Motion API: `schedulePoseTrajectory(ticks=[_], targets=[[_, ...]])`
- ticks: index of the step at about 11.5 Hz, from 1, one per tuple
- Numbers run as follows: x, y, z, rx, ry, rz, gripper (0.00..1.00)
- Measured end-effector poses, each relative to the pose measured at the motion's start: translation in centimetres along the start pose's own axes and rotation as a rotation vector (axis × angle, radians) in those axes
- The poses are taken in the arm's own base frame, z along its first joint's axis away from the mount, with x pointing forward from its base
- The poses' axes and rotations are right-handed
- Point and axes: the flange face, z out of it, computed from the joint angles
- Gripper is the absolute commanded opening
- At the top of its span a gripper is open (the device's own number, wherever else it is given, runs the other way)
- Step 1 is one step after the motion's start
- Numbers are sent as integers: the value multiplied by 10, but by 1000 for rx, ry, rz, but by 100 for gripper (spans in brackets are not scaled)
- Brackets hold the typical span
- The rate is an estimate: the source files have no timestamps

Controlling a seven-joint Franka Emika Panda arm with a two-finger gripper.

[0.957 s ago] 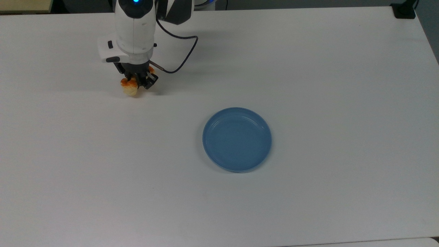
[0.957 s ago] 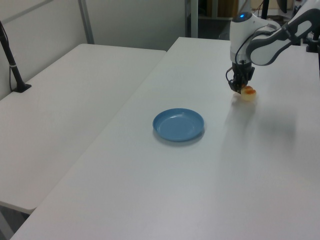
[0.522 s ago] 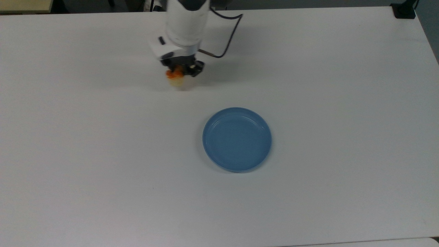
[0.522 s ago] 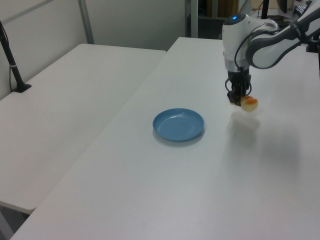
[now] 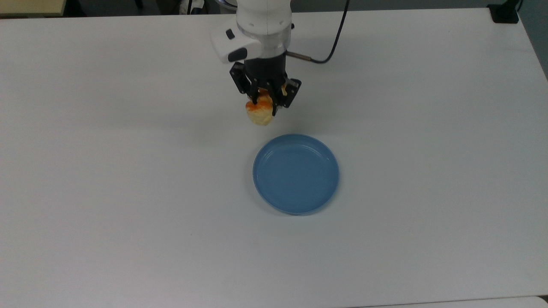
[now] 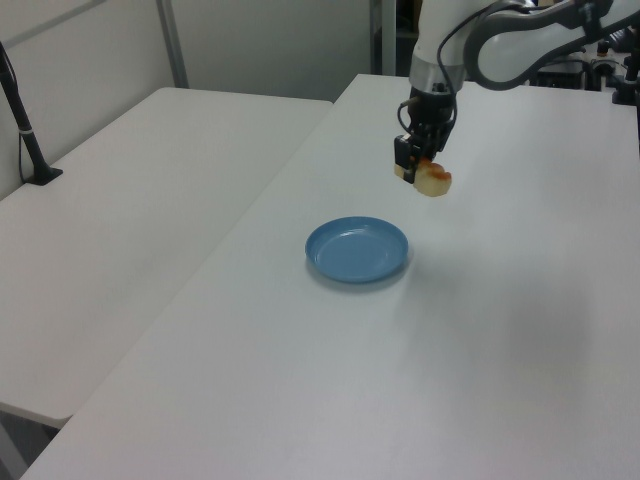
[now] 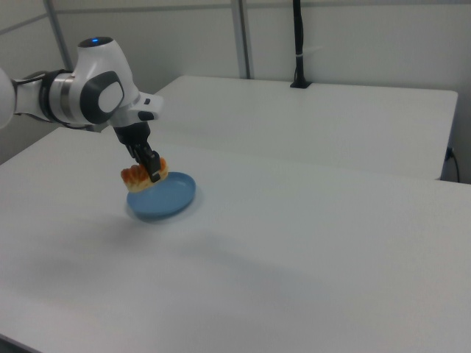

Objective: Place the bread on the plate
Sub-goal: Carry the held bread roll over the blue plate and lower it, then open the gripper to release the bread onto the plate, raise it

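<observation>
The bread (image 5: 259,113) is a small pale-yellow loaf with an orange-brown glazed top. It hangs in the air with my gripper (image 5: 265,101) shut on it. In the top view it sits just above the blue plate (image 5: 296,173), off the plate's upper left rim. The left view puts the bread (image 6: 433,180) above and to the right of the plate (image 6: 357,250), held by the gripper (image 6: 420,166). Seen from the right view, the bread (image 7: 139,177) overlaps the plate's (image 7: 166,198) left edge, under the gripper (image 7: 151,169).
A wide white table (image 5: 128,192) carries the plate. A black cable (image 5: 332,47) runs from the wrist toward the top view's upper edge. A second white table (image 6: 120,200) stands at the left view's left, with a black post (image 6: 25,130) on it.
The arm has carried the bread to the top view's right, from the table's upper left to beside the plate. It also rose higher above the table.
</observation>
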Motion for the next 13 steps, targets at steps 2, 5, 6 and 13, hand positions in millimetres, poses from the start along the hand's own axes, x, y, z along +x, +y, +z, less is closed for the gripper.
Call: schedulePoseTrajectory(ticks=[2,5,6,13], targets=[[14,-30,36,-20,-16,37,52],[32,-74,82,-37,-8,84,72],[35,-84,92,-42,-1,95,99],[55,-81,69,-45,77,38,100]])
